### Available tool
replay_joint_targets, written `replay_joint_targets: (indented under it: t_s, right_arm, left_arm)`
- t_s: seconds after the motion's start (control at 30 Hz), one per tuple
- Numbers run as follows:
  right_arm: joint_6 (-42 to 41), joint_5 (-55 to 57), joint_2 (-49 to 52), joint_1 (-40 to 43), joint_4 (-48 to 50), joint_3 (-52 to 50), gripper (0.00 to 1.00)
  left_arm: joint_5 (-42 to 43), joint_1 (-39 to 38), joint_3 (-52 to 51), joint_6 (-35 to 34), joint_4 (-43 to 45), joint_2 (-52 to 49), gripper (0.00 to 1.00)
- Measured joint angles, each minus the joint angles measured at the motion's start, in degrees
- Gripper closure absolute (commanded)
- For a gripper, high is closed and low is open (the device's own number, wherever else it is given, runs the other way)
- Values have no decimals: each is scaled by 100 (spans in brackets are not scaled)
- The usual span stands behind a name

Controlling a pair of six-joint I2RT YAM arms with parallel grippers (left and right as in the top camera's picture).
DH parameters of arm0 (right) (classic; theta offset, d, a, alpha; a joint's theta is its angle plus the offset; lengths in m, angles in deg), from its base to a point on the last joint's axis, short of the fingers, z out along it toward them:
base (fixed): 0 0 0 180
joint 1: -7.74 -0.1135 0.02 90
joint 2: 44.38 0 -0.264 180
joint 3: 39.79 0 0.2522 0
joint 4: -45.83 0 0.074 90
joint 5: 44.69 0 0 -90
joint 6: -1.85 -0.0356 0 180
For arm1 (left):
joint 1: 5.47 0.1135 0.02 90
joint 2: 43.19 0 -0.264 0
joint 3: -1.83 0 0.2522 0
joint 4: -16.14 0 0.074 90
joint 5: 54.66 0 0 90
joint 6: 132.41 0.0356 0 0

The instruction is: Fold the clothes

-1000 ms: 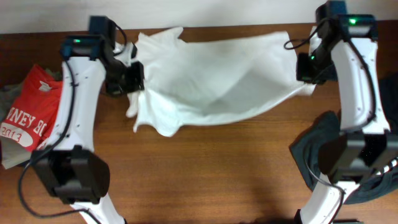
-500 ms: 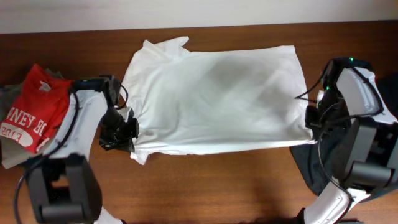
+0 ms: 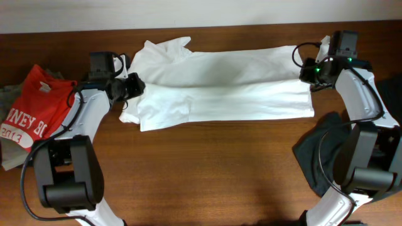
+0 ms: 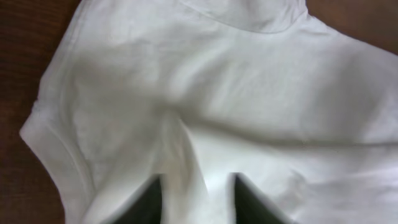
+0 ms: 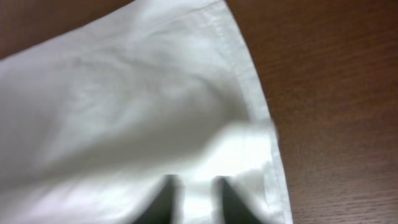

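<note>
as it lies now, the white shirt (image 3: 220, 88) is flat on the far half of the table (image 3: 207, 182), long axis running left to right across the overhead view. neck and sleeve end points to the robot's left, hem end to the right. it's doubled lengthwise: a crease runs along its length about midway. near edge is roughly straight but skewed, sitting nearer to me at the left. one sleeve pokes out at the near-left corner, more cloth bunches at the far-left corner.

left gripper (image 3: 130, 86) is over the shirt's left end. in the left wrist view its fingers (image 4: 146, 205) are a narrow gap apart with a raised ridge of cloth running in between them, so i read it as letting go of the shirt. neck opening (image 4: 249, 15) shows at the top of that view.

right gripper (image 3: 309, 69) is at the far-right corner. in the right wrist view its fingers (image 5: 166, 202) are nearly together with white cloth between, a lifted flap just past the tips. the stitched hem (image 5: 249, 93) runs beside bare wood. reads as letting go of the shirt.

further out: red t-shirt (image 3: 34, 116) with white lettering at the left edge, well apart, lying on a grey cloth (image 3: 6, 94). dark garment (image 3: 311, 157) at the near right by the right arm's base; can't tell if it touches the shirt.
</note>
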Motion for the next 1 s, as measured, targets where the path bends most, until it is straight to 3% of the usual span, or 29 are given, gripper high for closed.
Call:
replay_joint_targets:
  t_s: [0.07, 0.17, 0.27, 0.37, 0.4, 0.47, 0.53, 0.63, 0.77, 0.9, 1.0]
  right_arm:
    - [37, 50, 0, -94, -155, 0, 24]
    - [44, 568, 13, -107, -905, -24, 29]
    - [39, 765, 111, -107, -837, -496, 36]
    - [46, 855, 229, -107, -533, -984, 71]
    - [31, 874, 229, -107, -505, -1056, 76]
    - [42, 1036, 229, -107, -485, -1213, 77]
    - [42, 1255, 229, -107, -503, -1384, 87]
    - [39, 1403, 212, -107, -922, -1419, 92]
    - [-31, 1609, 192, -96, -1650, -1462, 91]
    - [-107, 1648, 192, -70, -1672, -1464, 75]
    - [-107, 1711, 192, -42, -1672, -1464, 72]
  left_arm:
    - [0, 0, 9, -48, -136, -15, 21]
    - [-282, 0, 28, -68, -1268, -17, 21]
    - [-855, 0, -181, -70, -1478, -17, 21]
    - [-1073, 0, -435, -70, -1292, -17, 24]
    - [-1123, 0, -507, -68, -1246, -20, 25]
    - [-1163, 0, -616, -68, -1239, -61, 25]
    - [-1292, 0, -658, -68, -1355, -125, 24]
    - [-1513, -13, -682, -61, -1888, -122, 23]
    - [-1681, 227, -756, -57, -2704, -122, 23]
    - [-1611, 343, -798, 44, -2962, -101, 19]
    - [-1338, 348, -1012, 243, -2822, 393, 18]
